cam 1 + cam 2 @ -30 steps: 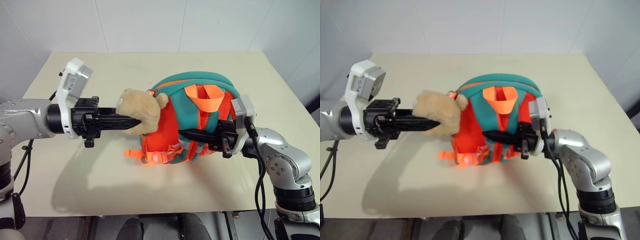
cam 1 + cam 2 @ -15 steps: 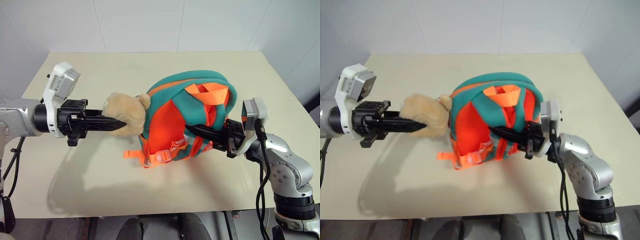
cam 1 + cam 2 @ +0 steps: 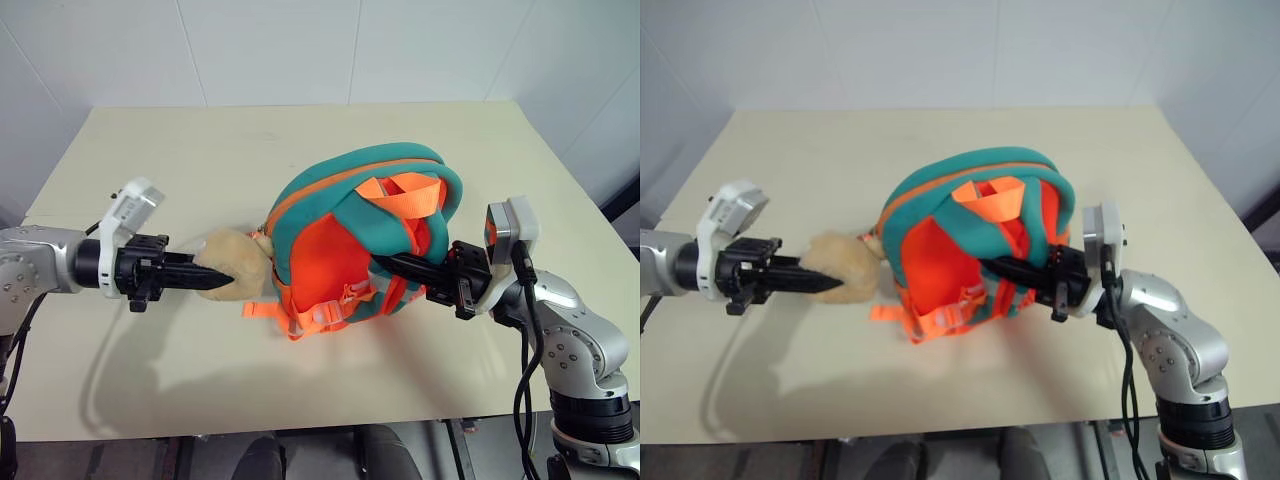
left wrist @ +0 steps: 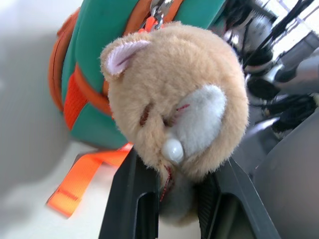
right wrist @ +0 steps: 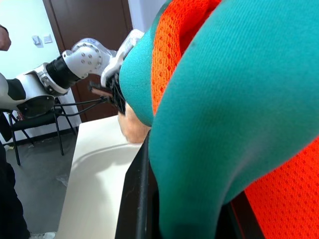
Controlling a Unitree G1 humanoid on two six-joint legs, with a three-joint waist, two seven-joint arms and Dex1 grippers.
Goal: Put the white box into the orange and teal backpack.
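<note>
The orange and teal backpack (image 3: 350,225) stands upright in the middle of the beige table (image 3: 180,150), its orange straps facing me. To its left, my left gripper (image 3: 222,283) is shut on the backpack's beige plush charm (image 3: 238,270). The left wrist view shows the charm (image 4: 174,99) wedged between both black fingers (image 4: 130,199). My right gripper (image 3: 388,264) reaches in level from the right and is shut on a teal shoulder strap (image 5: 224,124) of the backpack. The white box is out of view.
Loose orange strap ends (image 3: 265,308) lie on the table in front of the backpack. White walls stand behind the table and along its right side. In the right wrist view a person in dark clothes (image 5: 7,199) stands beyond the table beside a chair (image 5: 35,107).
My left gripper has sunk and drawn away to the left with the plush charm in it, stretching it out from the backpack. The right gripper has kept its hold and place.
</note>
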